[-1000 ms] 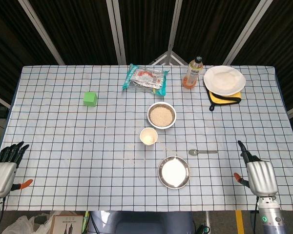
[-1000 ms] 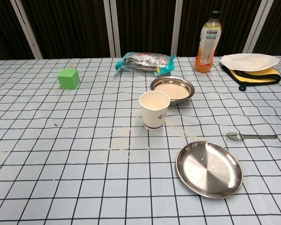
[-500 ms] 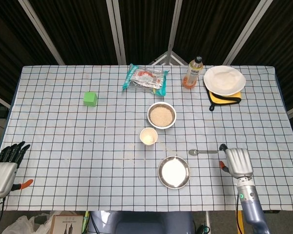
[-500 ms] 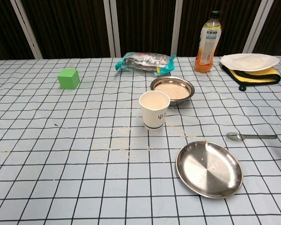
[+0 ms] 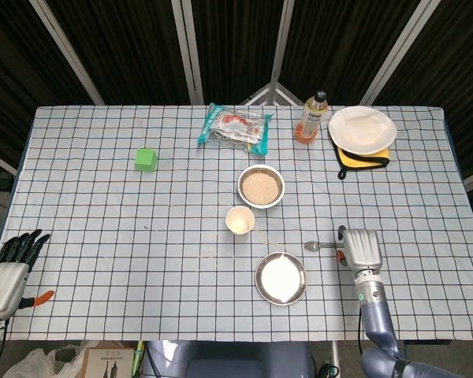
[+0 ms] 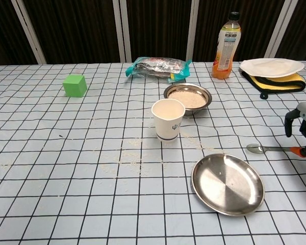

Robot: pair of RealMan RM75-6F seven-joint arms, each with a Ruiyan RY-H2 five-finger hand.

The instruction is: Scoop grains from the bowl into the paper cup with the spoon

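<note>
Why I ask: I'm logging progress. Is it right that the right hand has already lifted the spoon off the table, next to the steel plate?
Not quite. In the chest view the spoon lies flat on the table beside the steel plate. The right hand is at its handle end but has not lifted it.

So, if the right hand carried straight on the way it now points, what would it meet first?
Most likely the spoon: the right hand sits over the handle end, its fingers curling down toward it. Whether it touches yet is unclear. Further along that line stands the paper cup.
</note>
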